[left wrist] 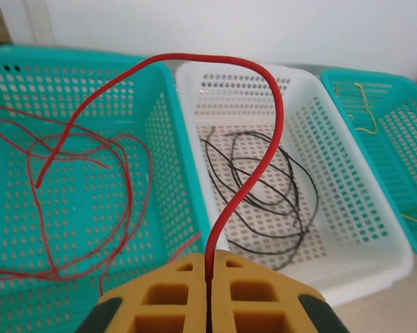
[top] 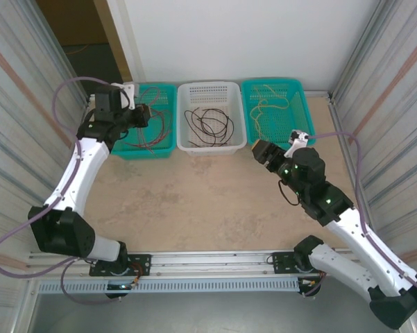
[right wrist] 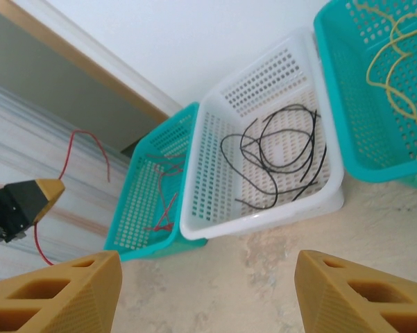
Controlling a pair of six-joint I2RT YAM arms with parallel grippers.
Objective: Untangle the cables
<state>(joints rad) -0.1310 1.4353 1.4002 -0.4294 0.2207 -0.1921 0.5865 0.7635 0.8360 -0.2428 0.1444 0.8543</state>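
Nearest you, a metal rail (top: 208,260) carries both arm bases, and past it you've got a bare beige table (top: 194,201) with a marbled look. Your right claw (right wrist: 208,270) hangs over that table in front of the baskets, spread wide with nothing in it. Your left claw (left wrist: 208,267) is up over the left basket (top: 152,149), pinched tight on a red cable (left wrist: 280,125) that arches up and drops its free end into that teal basket, where more red strand lies looped. Along the far edge, the white basket (top: 211,147) has the black cable (top: 209,125) coiled in it, and the right basket (top: 302,104), teal too, has the yellow cable (top: 267,111). Ribbed metal panels (top: 21,139) close both sides, a white wall (top: 250,35) stands behind the baskets, and a dim doorway (top: 90,41) opens far left.
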